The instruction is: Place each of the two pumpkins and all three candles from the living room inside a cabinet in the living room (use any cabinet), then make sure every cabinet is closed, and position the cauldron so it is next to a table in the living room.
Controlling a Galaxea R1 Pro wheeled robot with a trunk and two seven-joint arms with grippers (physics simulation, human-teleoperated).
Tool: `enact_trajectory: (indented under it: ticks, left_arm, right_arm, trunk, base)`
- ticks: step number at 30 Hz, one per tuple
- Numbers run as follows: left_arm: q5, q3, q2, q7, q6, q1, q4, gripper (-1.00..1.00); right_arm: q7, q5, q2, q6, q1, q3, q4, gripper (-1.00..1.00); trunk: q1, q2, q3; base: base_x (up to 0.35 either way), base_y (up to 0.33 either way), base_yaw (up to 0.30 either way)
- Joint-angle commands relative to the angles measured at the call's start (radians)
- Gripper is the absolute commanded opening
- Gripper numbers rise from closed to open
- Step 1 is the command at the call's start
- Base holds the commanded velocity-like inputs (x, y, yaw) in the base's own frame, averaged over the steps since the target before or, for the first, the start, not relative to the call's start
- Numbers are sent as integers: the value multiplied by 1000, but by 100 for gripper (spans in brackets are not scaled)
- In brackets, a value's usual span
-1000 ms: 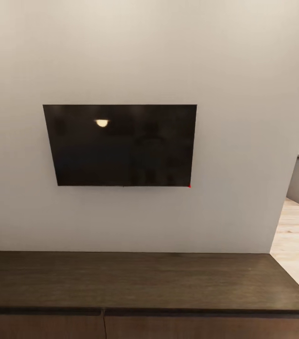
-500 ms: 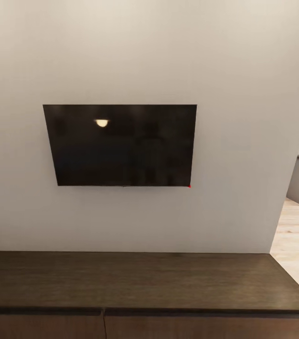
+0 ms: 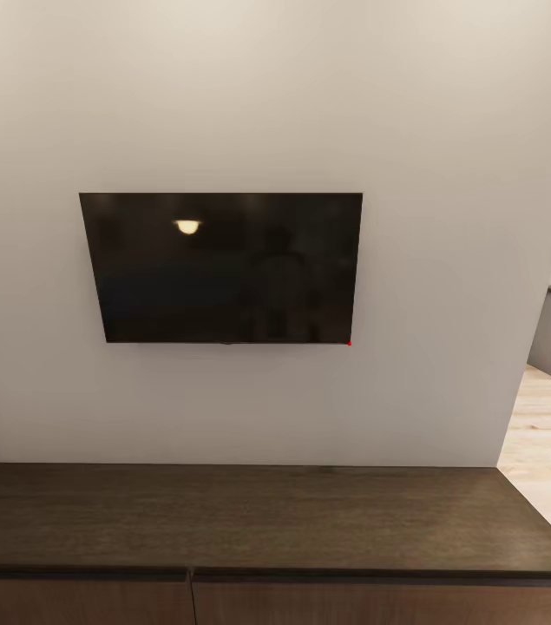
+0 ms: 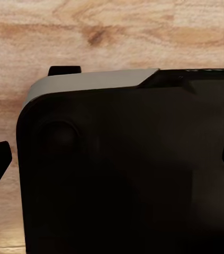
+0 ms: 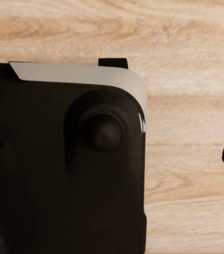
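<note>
Dark-brown cabinet (image 3: pixel 258 521) fills the bottom edge of our head view, both drawer fronts flush shut, insides hidden, top bare. Nothing has changed since a second ago: we are parked, no progress. Black TV (image 3: pixel 223 267) hangs above on the wall. Wrist views show our base over plank floor (image 4: pixel 117 32); pincer tips spread wide, holding nothing.

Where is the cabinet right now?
In the head view the cabinet runs along the bottom of the picture against the pale wall, directly below the wall-mounted TV, with light wood floor past its right end.
</note>
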Motion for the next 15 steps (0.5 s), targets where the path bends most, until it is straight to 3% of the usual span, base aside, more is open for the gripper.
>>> enact_trajectory:
  ticks: [1,4,15]
  left_arm:
    - [0,0,-4,-1,0,1,-2,100]
    - [1,0,-18,0,0,0,-6,100]
    - [1,0,-24,0,0,0,-82,100]
  right_arm:
    - [0,-1,0,2,0,-1,-7,100]
    - [2,0,10,1,-1,2,-35,100]
    - [3,2,10,2,0,0,-69,100]
  trunk:
    - [0,-1,-1]
    - [0,-1,-1]
    - [0,-1,-1]
  base:
    - [0,0,0]
    - [0,0,0]
    - [0,0,0]
